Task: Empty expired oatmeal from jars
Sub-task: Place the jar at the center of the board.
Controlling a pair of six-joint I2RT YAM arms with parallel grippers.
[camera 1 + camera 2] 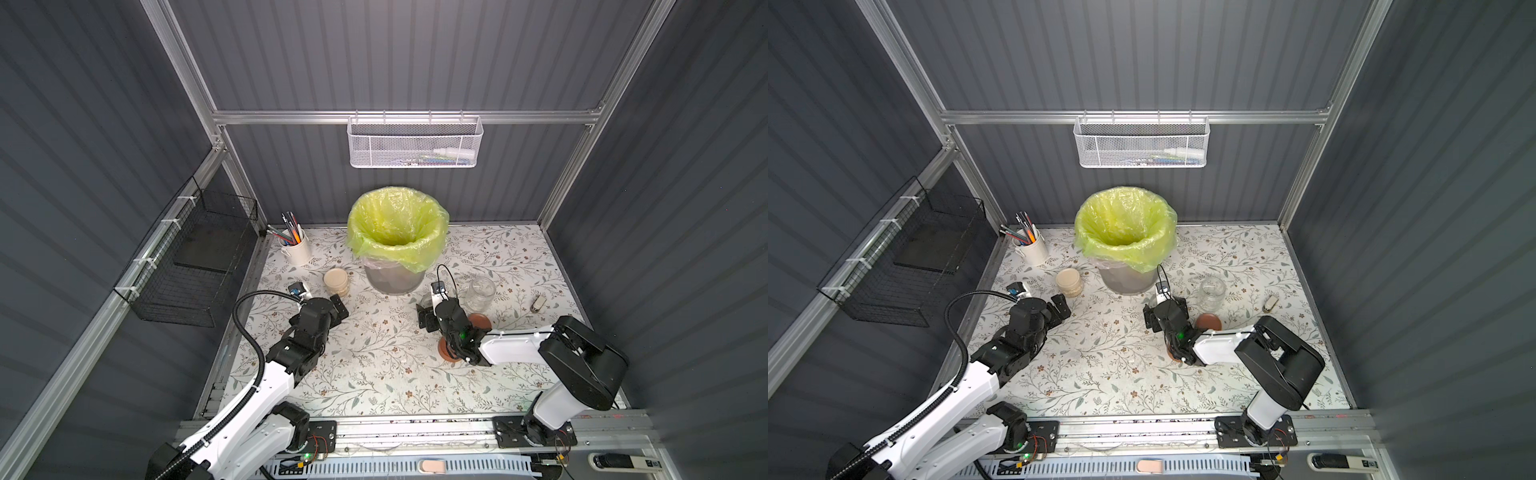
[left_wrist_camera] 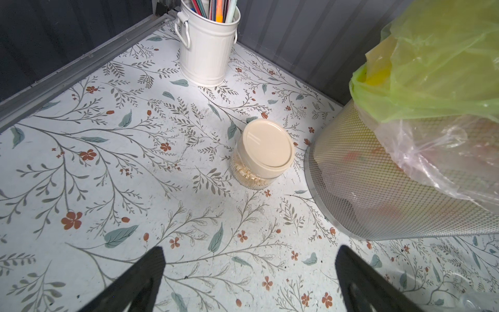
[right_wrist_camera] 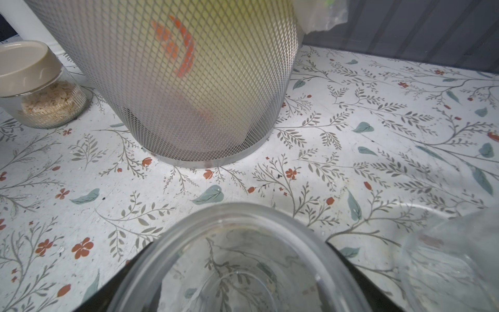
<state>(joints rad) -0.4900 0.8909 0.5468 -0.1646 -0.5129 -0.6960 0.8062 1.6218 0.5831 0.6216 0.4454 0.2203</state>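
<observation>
Right pincer (image 3: 239, 256) grasps empty lidless jar (image 3: 237, 278); left pincer (image 2: 249, 248) released.
Cream-lidded jar (image 2: 263, 151) containing oatmeal (image 2: 248, 178) stands upright on the bench (image 2: 108, 175), ahead of the left pincer, apart.

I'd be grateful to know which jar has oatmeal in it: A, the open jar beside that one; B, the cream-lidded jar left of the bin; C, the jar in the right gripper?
B: oatmeal flakes show through the glass of the cream-lidded jar, which stands beside the bin.
</observation>
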